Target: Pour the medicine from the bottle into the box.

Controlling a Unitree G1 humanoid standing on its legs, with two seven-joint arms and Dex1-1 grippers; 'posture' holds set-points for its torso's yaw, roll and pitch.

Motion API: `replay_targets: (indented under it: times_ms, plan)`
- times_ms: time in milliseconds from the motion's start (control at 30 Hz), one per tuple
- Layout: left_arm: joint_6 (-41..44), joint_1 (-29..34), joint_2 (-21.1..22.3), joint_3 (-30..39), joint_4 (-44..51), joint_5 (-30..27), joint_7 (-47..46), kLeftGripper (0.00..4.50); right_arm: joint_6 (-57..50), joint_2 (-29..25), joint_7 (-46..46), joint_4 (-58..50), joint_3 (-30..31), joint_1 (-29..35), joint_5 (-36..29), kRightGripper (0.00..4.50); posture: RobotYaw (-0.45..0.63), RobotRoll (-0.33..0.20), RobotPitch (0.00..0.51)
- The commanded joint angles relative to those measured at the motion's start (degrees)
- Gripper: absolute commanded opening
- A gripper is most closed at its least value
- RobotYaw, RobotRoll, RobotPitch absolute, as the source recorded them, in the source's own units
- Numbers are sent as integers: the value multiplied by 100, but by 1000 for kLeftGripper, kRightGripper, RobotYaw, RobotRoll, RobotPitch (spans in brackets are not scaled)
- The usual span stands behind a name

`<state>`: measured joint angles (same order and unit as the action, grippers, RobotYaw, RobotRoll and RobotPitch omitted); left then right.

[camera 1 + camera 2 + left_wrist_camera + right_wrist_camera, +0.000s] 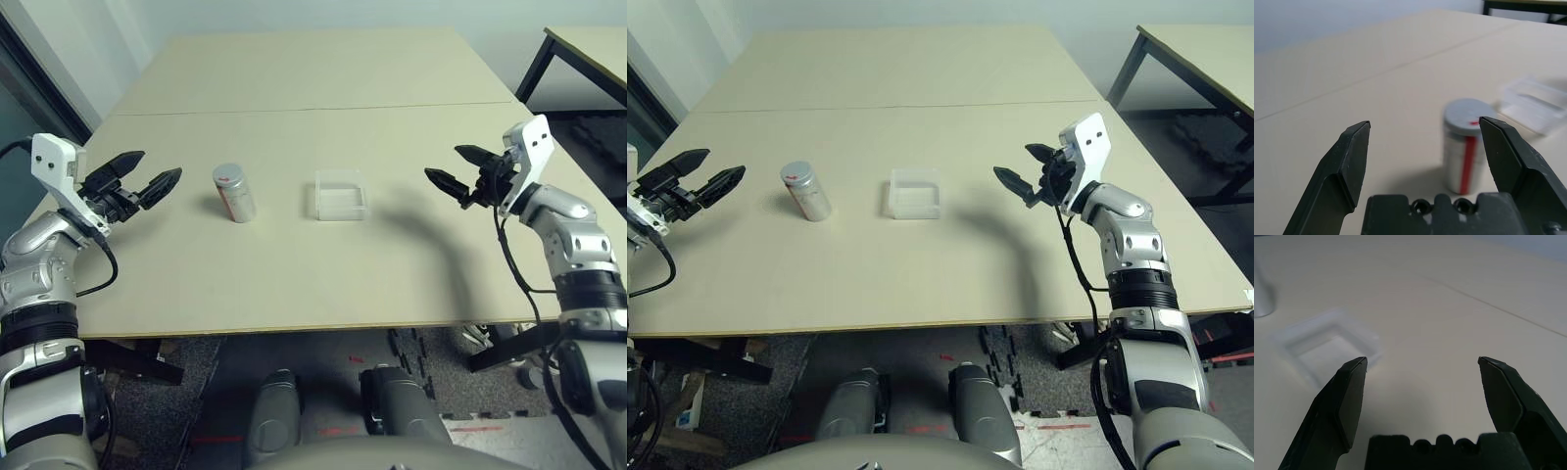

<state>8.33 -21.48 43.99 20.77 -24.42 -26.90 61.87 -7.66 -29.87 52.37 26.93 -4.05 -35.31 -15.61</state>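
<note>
Left eye view showed a wide beige table [294, 264] with a thin seam running across it, and a second table [588, 44] with dark legs stood at the far right over a dark floor. Near the middle of the table lay the box [340, 195], clear and shallow, and nothing could be seen inside it. The bottle [233, 192] stood to the left of the box, apart from it, upright and with its grey cap on, so its contents were hidden and the medicine could not be seen. The left gripper [144, 175] hung above the table just to the left of the bottle, its two black fingers spread apart and holding nothing. The right gripper [460, 168] hung well to the right of the box, also with fingers spread and holding nothing. Left wrist view showed the red stripe down the side of the bottle [1466, 145] and its white lower part, with the bottle partly behind one finger. Right wrist view showed the box [1327, 342] beyond one of its fingers [1349, 399], and bare table between the two.
</note>
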Motion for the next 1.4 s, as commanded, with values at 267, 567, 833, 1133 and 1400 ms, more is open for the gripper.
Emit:
replay_targets:
  times_ms: [267, 567, 833, 1133, 1400]
  plan:
    - [-86, 139, -99, -475, 1, 198, 355, 4463, -527, 0, 746, -613, 371, -83, -126, 4500, -12, 0, 73]
    - [-655, -59, -381, -582, -718, 392, 279, 4463, -601, -76, 828, -733, 382, -19, -75, 4500, -34, 0, 53]
    - [-1195, -488, -547, -677, -1507, 596, 193, 4463, -705, -64, 762, -959, 369, 57, -118, 4500, -70, 0, 44]
    - [-1741, -1041, -688, -791, -2419, 911, 181, 4463, -899, -41, 602, -1291, 291, 279, -226, 4500, -93, 0, 35]
    - [-2015, -1368, -808, -926, -2940, 1089, 213, 4463, -928, 19, 486, -1398, 313, 374, -281, 4500, -90, 0, 30]
